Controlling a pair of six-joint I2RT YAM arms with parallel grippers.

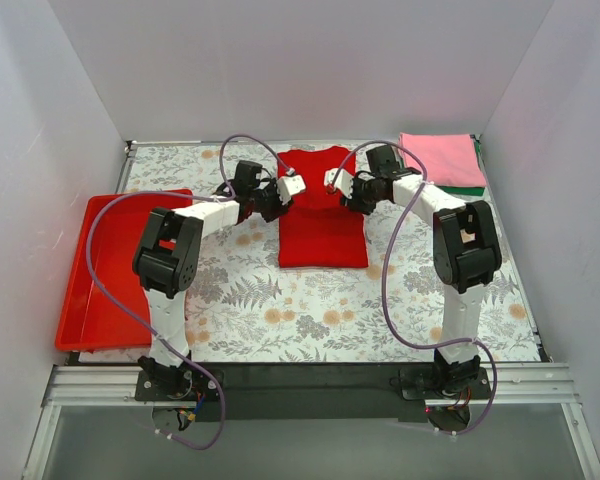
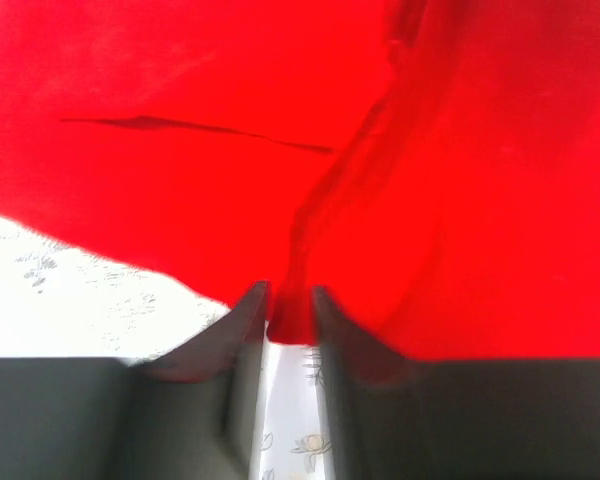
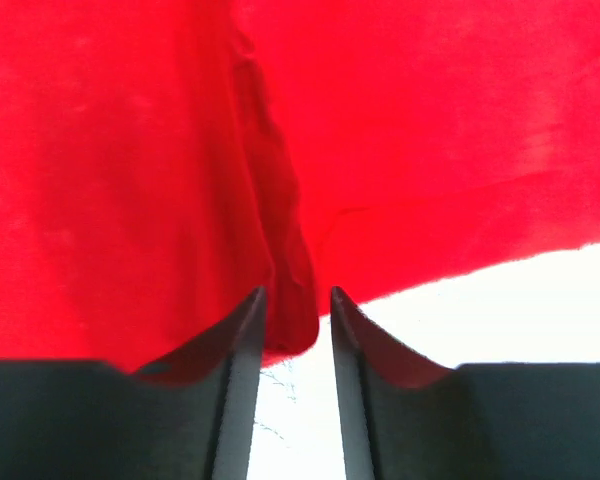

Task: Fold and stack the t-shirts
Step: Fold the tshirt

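top view: three t-shirts counted. one red t-shirt [image 1: 323,232] lies on the floral table [image 1: 280,315] at centre far, lower part flat, upper part lying between the two arms. one pink t-shirt [image 1: 438,158] is folded at the far right corner, on top of one dark green t-shirt [image 1: 467,188] with only an edge showing. one red tray [image 1: 105,285] sits at the left edge. left gripper [image 1: 293,186] and right gripper [image 1: 332,179] are at opposite sides of the red shirt's upper part.

left wrist: two dark fingers [image 2: 242,325] close together, opening at a fold of red cloth.

right wrist: two fingers [image 3: 242,330] opening at a red fold, with a slightly wider gap.
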